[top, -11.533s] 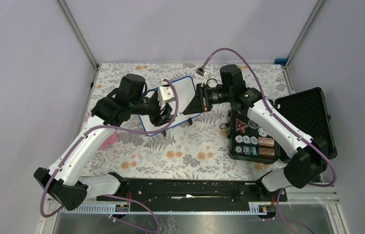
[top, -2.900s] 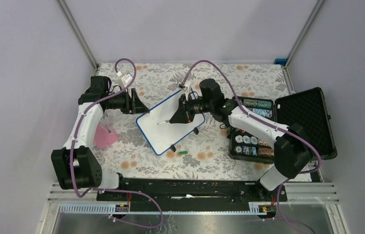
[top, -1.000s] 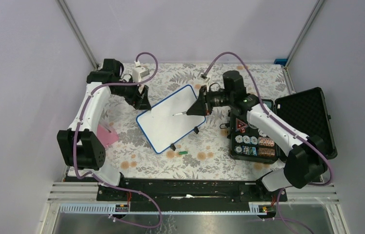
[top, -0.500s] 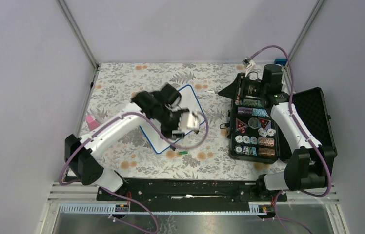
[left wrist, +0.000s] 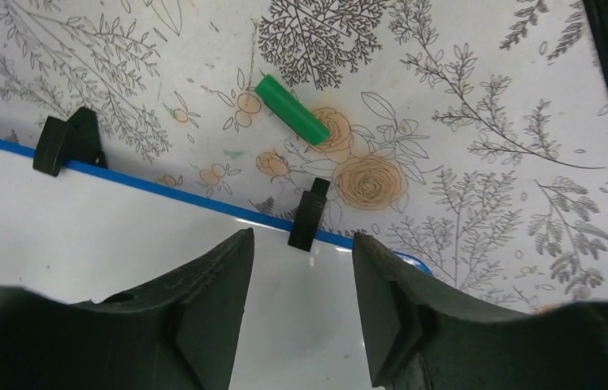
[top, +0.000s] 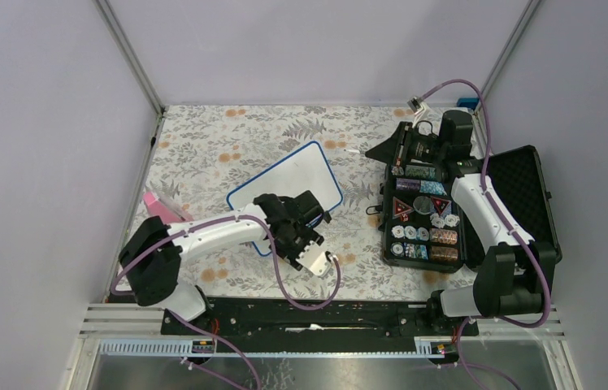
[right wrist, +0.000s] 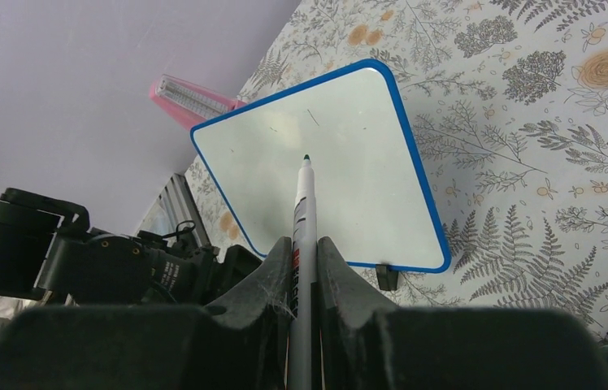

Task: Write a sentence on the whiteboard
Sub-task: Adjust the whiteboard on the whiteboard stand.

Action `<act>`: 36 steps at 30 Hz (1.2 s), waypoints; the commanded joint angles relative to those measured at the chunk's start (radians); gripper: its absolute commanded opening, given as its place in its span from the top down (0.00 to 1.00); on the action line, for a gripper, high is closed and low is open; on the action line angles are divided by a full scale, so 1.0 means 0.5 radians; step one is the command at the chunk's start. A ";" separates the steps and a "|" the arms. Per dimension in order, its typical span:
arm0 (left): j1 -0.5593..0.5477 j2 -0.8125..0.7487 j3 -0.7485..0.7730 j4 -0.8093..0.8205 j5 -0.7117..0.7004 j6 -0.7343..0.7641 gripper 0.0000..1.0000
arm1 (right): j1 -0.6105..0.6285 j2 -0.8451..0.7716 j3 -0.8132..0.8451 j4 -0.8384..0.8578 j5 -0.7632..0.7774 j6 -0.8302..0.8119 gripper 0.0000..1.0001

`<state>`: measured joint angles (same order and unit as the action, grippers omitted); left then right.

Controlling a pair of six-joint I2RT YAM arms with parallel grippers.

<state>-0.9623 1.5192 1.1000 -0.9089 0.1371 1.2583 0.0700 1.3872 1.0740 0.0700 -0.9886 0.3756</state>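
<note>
Gripping one marker [right wrist: 305, 207] in right fingers [right wrist: 258, 286], left fingers [left wrist: 210, 313] parted over one whiteboard [left wrist: 81, 223]

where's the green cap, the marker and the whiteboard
green cap [left wrist: 291, 110], left wrist view, middle of its side
marker [right wrist: 305, 195], right wrist view, white barrel below the tip
whiteboard [right wrist: 349, 179], right wrist view, bare white face
</note>
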 commanded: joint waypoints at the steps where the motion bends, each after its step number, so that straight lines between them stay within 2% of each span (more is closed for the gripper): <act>1: -0.007 0.092 -0.023 0.163 -0.067 0.187 0.46 | 0.002 -0.062 -0.023 0.106 -0.044 0.018 1.00; 9: -0.005 0.196 -0.179 0.234 -0.135 0.306 0.56 | 0.001 -0.063 -0.033 0.108 -0.061 0.020 1.00; 12: -0.007 0.207 -0.252 0.282 -0.200 0.355 0.63 | 0.001 -0.064 -0.037 0.109 -0.063 0.021 1.00; 16: 0.014 0.213 -0.294 0.354 -0.265 0.438 0.77 | 0.000 -0.053 -0.040 0.137 -0.074 0.050 1.00; 23: 0.094 0.244 -0.311 0.409 -0.384 0.634 0.90 | 0.001 -0.038 -0.044 0.145 -0.084 0.062 1.00; 33: 0.148 0.214 -0.438 0.450 -0.499 0.873 0.92 | 0.000 -0.013 -0.040 0.153 -0.097 0.077 1.00; 36: 0.151 0.201 -0.396 0.416 -0.484 0.859 0.85 | 0.001 -0.013 -0.039 0.152 -0.097 0.077 1.00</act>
<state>-0.9211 1.6165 0.9115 -0.7055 -0.0296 1.6428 0.0700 1.3876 1.0531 0.1081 -1.0134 0.4057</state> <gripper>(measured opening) 0.195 0.186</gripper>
